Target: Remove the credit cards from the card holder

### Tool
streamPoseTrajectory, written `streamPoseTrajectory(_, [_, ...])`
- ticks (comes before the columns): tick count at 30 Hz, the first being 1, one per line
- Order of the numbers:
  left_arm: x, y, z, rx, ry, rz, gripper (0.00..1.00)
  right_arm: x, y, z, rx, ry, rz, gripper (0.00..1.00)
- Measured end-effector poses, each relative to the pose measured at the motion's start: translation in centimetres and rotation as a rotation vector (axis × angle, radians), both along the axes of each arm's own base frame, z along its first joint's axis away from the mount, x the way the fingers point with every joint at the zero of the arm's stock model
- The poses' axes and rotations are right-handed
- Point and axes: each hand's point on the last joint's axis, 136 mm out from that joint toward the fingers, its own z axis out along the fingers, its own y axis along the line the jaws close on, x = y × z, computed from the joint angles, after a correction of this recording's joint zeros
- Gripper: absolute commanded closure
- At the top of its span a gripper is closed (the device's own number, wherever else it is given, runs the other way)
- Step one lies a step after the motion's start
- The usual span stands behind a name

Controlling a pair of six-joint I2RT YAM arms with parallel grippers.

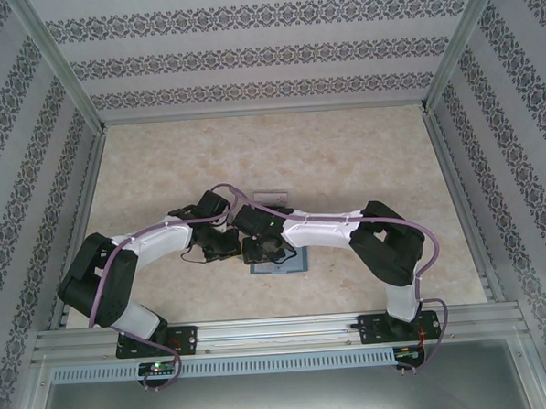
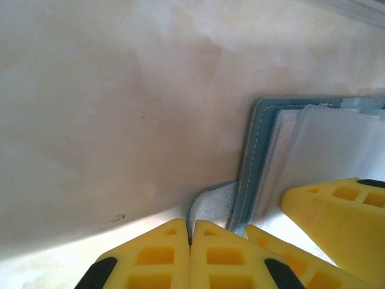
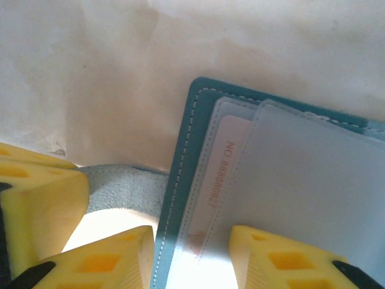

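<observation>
The teal-blue card holder (image 3: 180,150) (image 1: 290,266) lies open on the table under both wrists. Its grey closing tab (image 2: 212,203) curls up off the left side, and my left gripper (image 2: 191,232) is shut on that tab. Clear sleeves inside the holder hold the credit cards; a pale pink one with a printed number (image 3: 221,158) shows beside a greyish one (image 3: 301,174). My right gripper (image 3: 189,236) is open, one finger outside the holder's stitched edge and the other over the sleeves. In the left wrist view the holder's edge (image 2: 255,156) stands just right of my fingers.
A pale square tray (image 1: 271,197) sits just behind the two wrists. Bare beige tabletop (image 1: 362,154) spreads all round, fenced by an aluminium frame (image 1: 455,186) and patterned walls. The right gripper's yellow fingers (image 2: 337,211) crowd close to the left gripper.
</observation>
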Motion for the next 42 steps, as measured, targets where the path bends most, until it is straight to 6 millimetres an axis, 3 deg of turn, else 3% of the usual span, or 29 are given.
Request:
streamPoseTrajectory(18, [-0.1, -0.2, 0.1, -0.011, 0.006, -0.005, 0.98, 0.2, -4.8, 0.8, -0.327, -0.073, 0.033, 0.4])
streamPoseTrajectory(27, [-0.2, -0.2, 0.1, -0.012, 0.007, -0.005, 0.98, 0.2, -7.0, 1.3, -0.439, -0.094, 0.038, 0.39])
streamPoseTrajectory(32, [-0.2, -0.2, 0.1, -0.012, 0.007, -0.005, 0.98, 0.2, -7.5, 1.4, -0.462, -0.095, 0.039, 0.49])
streamPoseTrajectory(42, [-0.1, -0.2, 0.1, -0.012, 0.007, -0.006, 0.98, -0.3, -7.0, 2.3, -0.399, -0.108, 0.032, 0.91])
